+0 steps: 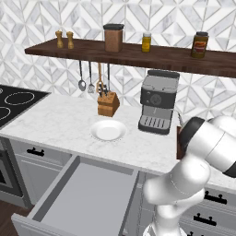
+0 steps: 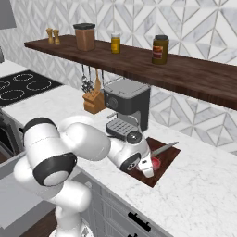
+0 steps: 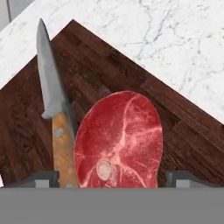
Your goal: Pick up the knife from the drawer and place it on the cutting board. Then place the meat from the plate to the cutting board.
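The red-pink meat [image 3: 118,140] lies flat on the dark wooden cutting board [image 3: 175,127], between my gripper's [image 3: 114,178] two fingertips [image 3: 46,178], which stand wide apart and clear of its edges. The knife [image 3: 54,109] rests on the board just left of the meat, wooden handle toward me, blade pointing away. From the right base view, my gripper [image 2: 149,170] hangs low over the meat [image 2: 156,163] on the cutting board [image 2: 169,159], with the knife [image 2: 163,149] beyond it. The white plate [image 1: 108,130] sits bare on the counter. The grey drawer [image 1: 87,198] is pulled open.
A coffee machine [image 2: 126,107] stands close behind the board, and a tan knife block [image 1: 108,104] sits left of it. A long dark shelf [image 2: 139,65] with jars runs overhead. A black cooktop [image 1: 14,101] lies at the far left.
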You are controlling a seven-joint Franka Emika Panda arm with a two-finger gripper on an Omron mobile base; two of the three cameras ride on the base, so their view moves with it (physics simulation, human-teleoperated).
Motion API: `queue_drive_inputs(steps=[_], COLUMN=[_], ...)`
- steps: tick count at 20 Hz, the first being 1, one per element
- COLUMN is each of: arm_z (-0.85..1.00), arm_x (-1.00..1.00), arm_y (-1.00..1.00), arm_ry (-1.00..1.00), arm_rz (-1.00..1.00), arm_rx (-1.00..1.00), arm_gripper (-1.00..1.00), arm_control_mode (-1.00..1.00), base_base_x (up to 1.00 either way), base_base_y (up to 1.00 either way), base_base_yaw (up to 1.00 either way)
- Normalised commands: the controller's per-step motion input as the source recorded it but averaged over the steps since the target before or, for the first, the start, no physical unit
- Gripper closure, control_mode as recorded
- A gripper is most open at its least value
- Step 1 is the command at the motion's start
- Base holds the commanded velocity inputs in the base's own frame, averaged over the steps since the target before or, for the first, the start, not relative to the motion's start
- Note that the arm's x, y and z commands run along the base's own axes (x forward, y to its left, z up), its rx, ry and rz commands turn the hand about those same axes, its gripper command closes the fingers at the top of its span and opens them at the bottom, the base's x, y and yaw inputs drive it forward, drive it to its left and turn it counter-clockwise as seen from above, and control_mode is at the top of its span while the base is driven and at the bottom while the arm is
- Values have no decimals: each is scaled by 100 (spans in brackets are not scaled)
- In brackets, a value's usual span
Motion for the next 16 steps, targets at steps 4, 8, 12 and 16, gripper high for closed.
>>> queue_drive_inputs(steps=[4,8,12,16], arm_z=[30,78,66,22], arm_x=[0,-10,-43,-70], arm_y=[-10,-10,0,16], arm_ry=[0,1,0,-1], arm_rz=[0,0,1,3], arm_rx=[8,7,1,0], arm_gripper=[-100,-100,-100,-100], arm_control_mode=[-100,-100,-100,-100], base_base_x=[0,0,0,0], base_base_y=[0,0,0,0], base_base_yaw=[0,0,0,0])
